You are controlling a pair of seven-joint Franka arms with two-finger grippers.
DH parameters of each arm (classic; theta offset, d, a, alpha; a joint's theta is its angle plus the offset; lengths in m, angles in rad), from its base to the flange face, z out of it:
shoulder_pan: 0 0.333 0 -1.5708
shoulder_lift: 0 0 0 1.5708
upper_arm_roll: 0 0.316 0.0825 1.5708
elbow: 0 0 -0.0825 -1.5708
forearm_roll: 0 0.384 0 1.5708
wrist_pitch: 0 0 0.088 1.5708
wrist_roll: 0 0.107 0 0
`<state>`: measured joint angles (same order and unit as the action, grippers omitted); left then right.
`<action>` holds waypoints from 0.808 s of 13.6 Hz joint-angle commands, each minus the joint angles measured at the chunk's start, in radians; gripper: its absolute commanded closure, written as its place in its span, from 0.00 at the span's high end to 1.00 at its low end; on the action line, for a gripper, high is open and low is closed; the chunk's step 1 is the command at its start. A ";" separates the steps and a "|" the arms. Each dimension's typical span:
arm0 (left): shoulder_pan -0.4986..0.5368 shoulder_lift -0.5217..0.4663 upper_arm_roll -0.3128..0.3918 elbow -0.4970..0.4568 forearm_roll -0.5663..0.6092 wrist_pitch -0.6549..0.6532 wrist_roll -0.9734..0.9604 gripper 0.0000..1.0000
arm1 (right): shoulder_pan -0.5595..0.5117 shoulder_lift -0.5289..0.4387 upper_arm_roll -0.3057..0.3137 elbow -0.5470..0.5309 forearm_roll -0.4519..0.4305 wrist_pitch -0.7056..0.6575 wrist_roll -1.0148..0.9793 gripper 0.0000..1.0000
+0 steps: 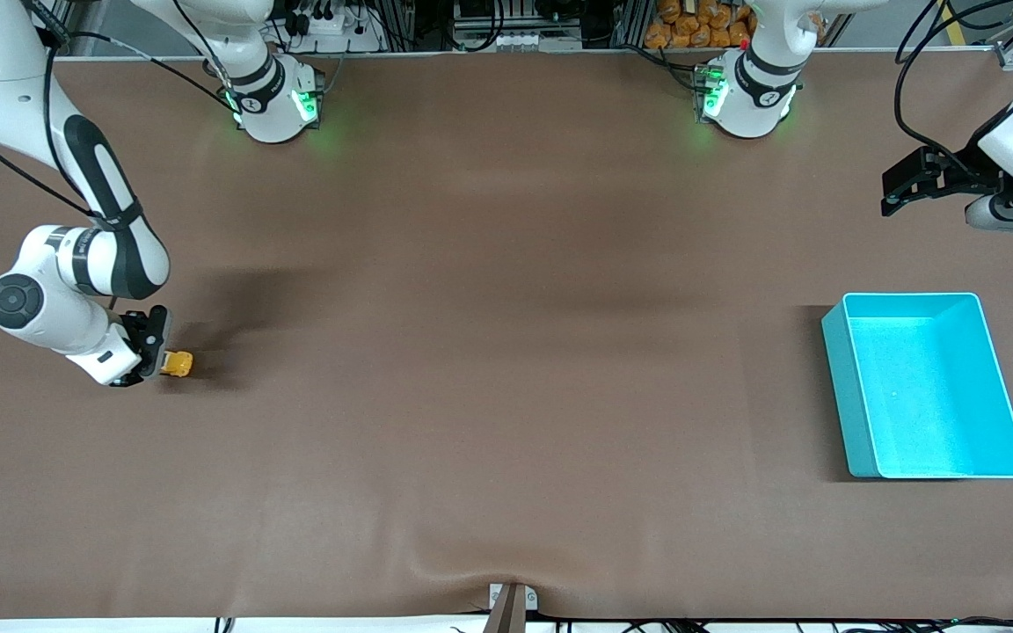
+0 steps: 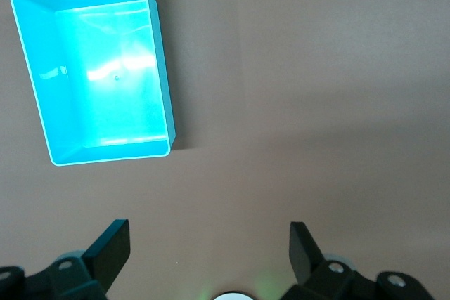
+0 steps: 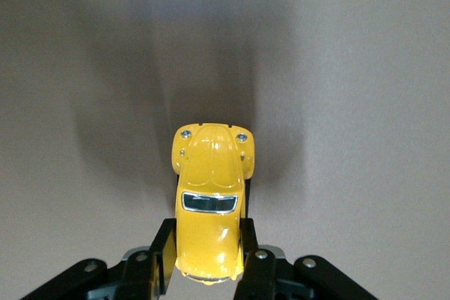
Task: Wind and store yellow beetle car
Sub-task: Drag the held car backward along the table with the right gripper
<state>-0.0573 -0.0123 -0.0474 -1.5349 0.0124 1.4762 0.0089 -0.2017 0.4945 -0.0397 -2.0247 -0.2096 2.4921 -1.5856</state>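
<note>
Wide desk (image 1: 489,352) under a smooth brown cover, with a slight ripple at the edge nearest the front camera. Along the top of the front view, cables, metal framing and a heap of orange objects (image 1: 700,31) past the two arm bases.

Right gripper (image 1: 157,352) low at the right arm's end of the desk, fingers (image 3: 163,247) clamped on the flanks of the small glossy yellow beetle car (image 1: 177,363), nose pointing away from the wrist. Whether the wheels touch the cover: cannot tell.

Left gripper (image 1: 902,189) waiting up in the air at the left arm's end, fingers (image 2: 112,247) spread wide, holding nothing.

Rectangular turquoise plastic bin (image 1: 836,352) on the desk near that end, well apart from the car.
</note>
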 commanded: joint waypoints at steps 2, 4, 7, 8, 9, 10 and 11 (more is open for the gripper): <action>0.002 -0.006 0.001 0.001 -0.005 0.007 0.019 1.00 | -0.065 0.052 0.008 -0.023 -0.031 0.039 -0.053 0.04; 0.002 -0.005 0.000 0.001 -0.005 0.007 0.019 1.00 | -0.085 0.070 0.006 -0.008 -0.031 0.062 -0.085 0.04; 0.001 -0.005 0.001 0.001 -0.003 0.007 0.019 1.00 | -0.116 0.107 0.008 0.034 -0.031 0.067 -0.123 0.05; 0.002 -0.005 0.000 0.001 -0.005 0.007 0.019 1.00 | -0.119 0.108 0.008 0.035 -0.031 0.067 -0.125 0.11; 0.002 -0.006 0.000 0.001 -0.005 0.007 0.019 1.00 | -0.120 0.107 0.008 0.038 -0.030 0.064 -0.125 0.33; 0.001 -0.006 0.000 0.001 -0.005 0.007 0.019 1.00 | -0.122 0.107 0.008 0.043 -0.025 0.063 -0.123 0.85; -0.001 -0.006 0.000 0.001 -0.003 0.007 0.019 1.00 | -0.136 0.105 0.009 0.064 -0.025 0.051 -0.126 1.00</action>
<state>-0.0573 -0.0123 -0.0478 -1.5349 0.0124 1.4762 0.0089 -0.2999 0.5140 -0.0397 -2.0101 -0.2172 2.5268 -1.6947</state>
